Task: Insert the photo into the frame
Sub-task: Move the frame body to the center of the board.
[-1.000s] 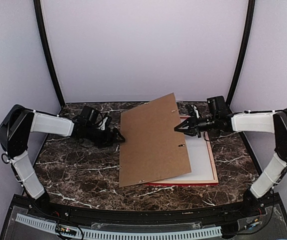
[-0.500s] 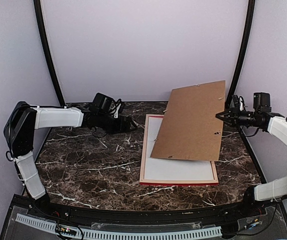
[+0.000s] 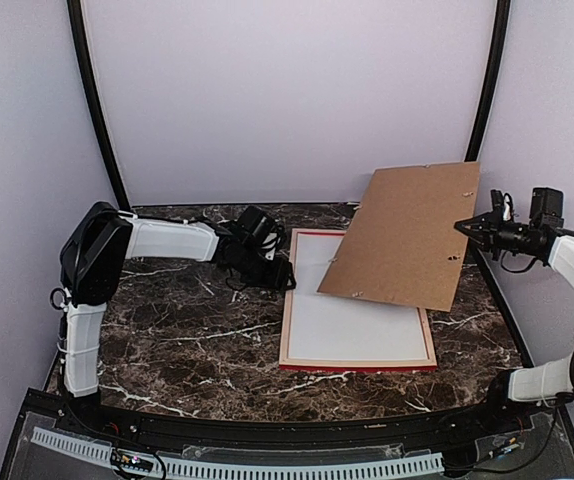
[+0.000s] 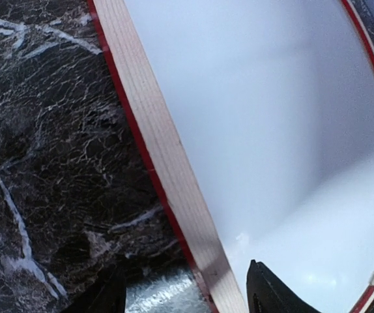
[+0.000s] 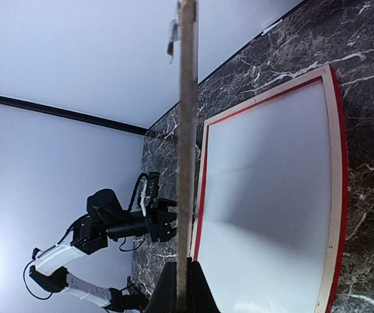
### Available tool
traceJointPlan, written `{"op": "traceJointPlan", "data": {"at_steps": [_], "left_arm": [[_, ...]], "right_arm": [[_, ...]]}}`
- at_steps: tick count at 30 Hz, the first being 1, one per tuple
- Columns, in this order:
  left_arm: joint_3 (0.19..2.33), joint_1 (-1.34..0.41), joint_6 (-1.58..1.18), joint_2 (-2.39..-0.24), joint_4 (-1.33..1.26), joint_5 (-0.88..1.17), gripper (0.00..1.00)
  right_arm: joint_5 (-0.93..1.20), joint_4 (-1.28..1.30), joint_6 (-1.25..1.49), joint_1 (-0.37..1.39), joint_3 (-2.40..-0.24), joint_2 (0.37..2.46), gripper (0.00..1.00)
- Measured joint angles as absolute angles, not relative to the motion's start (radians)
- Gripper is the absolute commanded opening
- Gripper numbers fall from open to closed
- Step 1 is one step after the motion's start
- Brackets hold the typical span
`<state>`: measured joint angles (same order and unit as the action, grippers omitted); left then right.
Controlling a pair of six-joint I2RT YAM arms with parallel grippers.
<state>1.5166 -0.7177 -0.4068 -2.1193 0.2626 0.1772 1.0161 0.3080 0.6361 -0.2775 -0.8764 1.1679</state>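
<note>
While the left gripper (image 3: 282, 281) stands with fingers parted astride the left side of the thin red-and-pale-wood rectangular frame (image 3: 286, 330) — flat on the dark marble table (image 3: 177, 340), a plain white sheet (image 3: 357, 330) filling it — the right gripper (image 3: 464, 228), at 1 o'clock, pinches a tilted brown backing board (image 3: 407, 235) aloft.

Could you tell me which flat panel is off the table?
The brown backing board, held tilted in the air by the right gripper; the red-edged frame lies flat on the table.
</note>
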Motion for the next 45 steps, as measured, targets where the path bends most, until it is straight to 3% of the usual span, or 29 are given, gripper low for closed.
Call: {"op": "traceJointPlan", "data": {"at_steps": [28,45], "left_arm": [[1.563,-0.756,-0.486,-2.186,0.251,-0.001,0.15],[0.978,-0.64,-0.603,-1.789,0.09,-0.042,0.11]], "right_arm": [[1.048,0.255,0.665,-0.263,-0.815,1.15,0.0],[0.984,0.203,0.68,-0.035,-0.815,1.211,0.0]]}}
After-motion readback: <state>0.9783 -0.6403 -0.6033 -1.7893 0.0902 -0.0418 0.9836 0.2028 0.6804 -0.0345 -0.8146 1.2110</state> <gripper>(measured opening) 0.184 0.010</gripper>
